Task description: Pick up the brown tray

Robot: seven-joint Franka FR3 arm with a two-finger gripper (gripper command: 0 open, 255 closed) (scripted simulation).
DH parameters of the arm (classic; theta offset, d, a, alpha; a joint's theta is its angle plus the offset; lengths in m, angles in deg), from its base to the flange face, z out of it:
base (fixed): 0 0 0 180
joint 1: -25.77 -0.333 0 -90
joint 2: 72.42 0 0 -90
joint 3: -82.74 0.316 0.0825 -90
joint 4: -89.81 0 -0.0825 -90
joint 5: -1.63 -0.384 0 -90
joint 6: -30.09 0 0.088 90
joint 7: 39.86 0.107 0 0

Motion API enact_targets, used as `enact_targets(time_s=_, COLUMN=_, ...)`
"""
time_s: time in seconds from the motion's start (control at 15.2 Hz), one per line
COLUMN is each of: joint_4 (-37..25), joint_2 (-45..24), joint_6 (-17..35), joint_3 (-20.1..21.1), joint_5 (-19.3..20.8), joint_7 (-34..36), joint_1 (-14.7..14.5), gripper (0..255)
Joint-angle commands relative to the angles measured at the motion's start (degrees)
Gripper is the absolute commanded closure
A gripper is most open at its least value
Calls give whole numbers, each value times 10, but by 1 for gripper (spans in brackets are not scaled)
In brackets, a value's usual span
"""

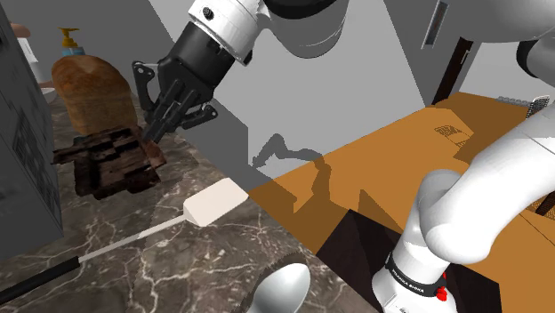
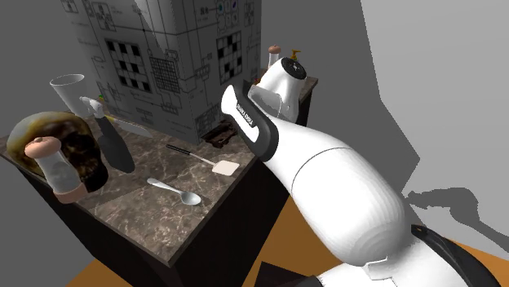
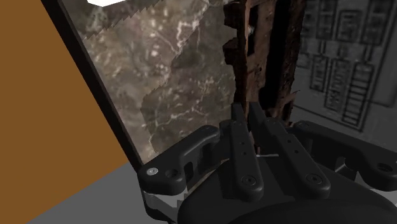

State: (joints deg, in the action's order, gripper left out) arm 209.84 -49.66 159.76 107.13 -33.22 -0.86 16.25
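Observation:
The brown tray [image 1: 107, 160] is a dark, rough wooden piece lying on the marble counter [image 1: 178, 253], in front of a bread loaf. My black gripper [image 1: 153, 133] comes down onto the tray's end nearest the spatula. In the wrist view the tray [image 3: 267, 57] runs straight out from between the fingers, and my gripper [image 3: 253, 118] is shut on its edge. The second exterior view shows the tray [image 2: 220, 132] beside the grey box, with the arm covering the hand. Whether the tray is off the counter I cannot tell.
A tall grey patterned box [image 1: 20, 151] stands next to the tray, with a bread loaf [image 1: 89, 93] behind it. A white spatula [image 1: 213, 203] and a spoon [image 1: 280, 289] lie nearer the counter's edge. A dark spray bottle [image 2: 114, 143] and glass [image 2: 69, 90] stand farther along.

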Motion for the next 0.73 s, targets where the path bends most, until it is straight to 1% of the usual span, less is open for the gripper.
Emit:
enact_targets(time_s=0.0, joint_4=-15, joint_2=0, joint_6=-14, joint_3=-1, joint_5=5, joint_7=7, joint_1=2, gripper=255)
enact_targets(time_s=0.53, joint_4=-81, joint_2=-8, joint_6=-68, joint_3=-5, joint_5=27, joint_7=34, joint_1=11, gripper=255)
enact_targets(time_s=0.66, joint_4=-82, joint_2=-8, joint_6=-69, joint_3=-5, joint_5=27, joint_7=35, joint_1=11, gripper=255)
